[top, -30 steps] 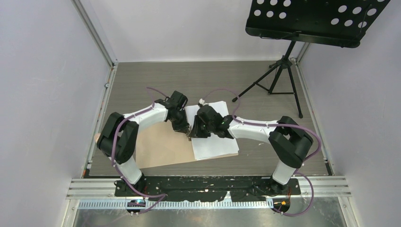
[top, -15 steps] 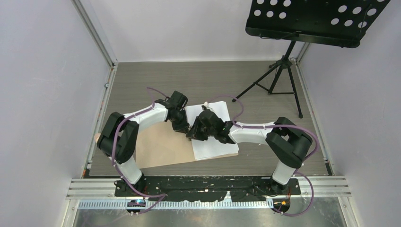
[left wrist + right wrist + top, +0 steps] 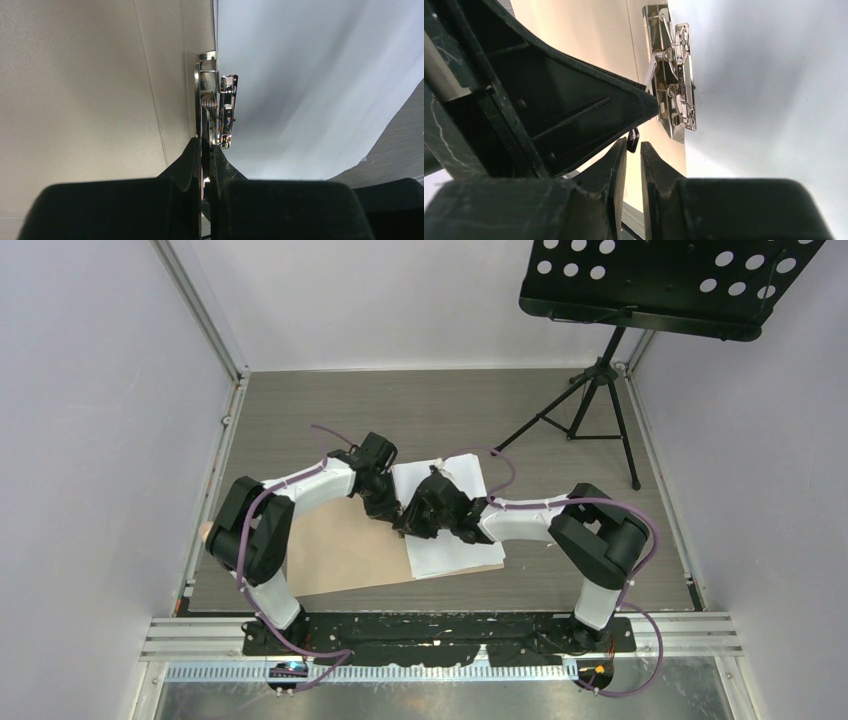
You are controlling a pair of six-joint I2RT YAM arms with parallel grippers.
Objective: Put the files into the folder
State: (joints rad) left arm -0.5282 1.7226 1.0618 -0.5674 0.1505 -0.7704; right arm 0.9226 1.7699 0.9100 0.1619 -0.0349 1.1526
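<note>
The brown folder (image 3: 340, 550) lies open. The white files (image 3: 455, 540) lie on its right leaf. A chrome spring clip (image 3: 222, 110) sits at the crease, at the sheets' left edge. My left gripper (image 3: 392, 512) is shut on the clip's thin lever (image 3: 205, 145). My right gripper (image 3: 405, 522) meets it from the right. Its fingertips (image 3: 644, 150) are slightly open around the lever's black tip (image 3: 633, 140), just below the left gripper's finger (image 3: 574, 100). The clip (image 3: 676, 95), folder (image 3: 574, 25) and files (image 3: 774, 75) also show in the right wrist view.
A black music stand (image 3: 670, 280) on a tripod (image 3: 590, 390) stands at the back right. Plain walls close the left, back and right sides. Grey wood-grain table (image 3: 300, 410) lies beyond the folder.
My right gripper has moved a little left along the crease, closer to the left gripper. The left gripper, folder and files have stayed where they were.
</note>
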